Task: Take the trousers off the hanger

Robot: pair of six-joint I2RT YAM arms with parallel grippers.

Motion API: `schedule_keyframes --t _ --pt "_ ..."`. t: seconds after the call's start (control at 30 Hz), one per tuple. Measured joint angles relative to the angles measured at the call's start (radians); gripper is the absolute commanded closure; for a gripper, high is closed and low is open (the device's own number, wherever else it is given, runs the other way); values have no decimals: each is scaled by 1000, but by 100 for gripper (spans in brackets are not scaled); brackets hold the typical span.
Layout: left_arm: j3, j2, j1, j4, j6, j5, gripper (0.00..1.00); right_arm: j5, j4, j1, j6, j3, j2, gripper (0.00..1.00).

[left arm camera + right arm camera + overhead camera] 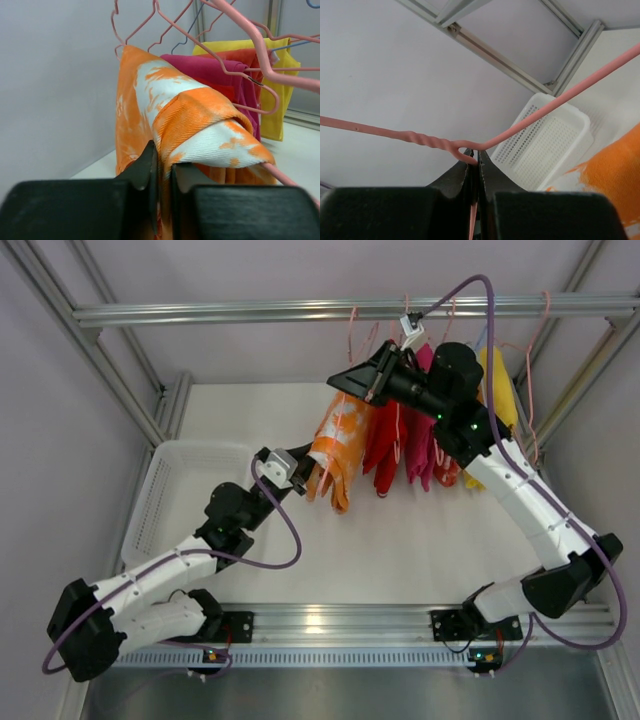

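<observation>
The orange trousers with white blotches (338, 445) hang folded over the pale pink wire hanger (352, 325) at the left end of the row on the rail. My left gripper (302, 472) is shut on the trousers' side, near the fold over the hanger; the left wrist view shows the cloth (190, 120) pinched between my fingers. My right gripper (362, 388) is shut on the hanger's wire just below its twisted neck (465, 150), above the trousers. A corner of the trousers shows in the right wrist view (615, 175).
A white perforated basket (180, 490) stands at the table's left. Red, magenta, orange-red and yellow garments (420, 435) hang on more hangers to the right of the trousers. The metal rail (250, 310) crosses the back; frame posts stand at both sides.
</observation>
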Motion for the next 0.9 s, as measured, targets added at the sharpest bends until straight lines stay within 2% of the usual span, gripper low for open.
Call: schedule_keyframes --t 0.43,0.9 --pt "91 -39 0 -135 -1 -15 100 -100 75 -50 -30 -163 -78 100" --pt "383 -43 8 -432 -43 -54 100 -108 112 -50 -88 -285 -81 100"
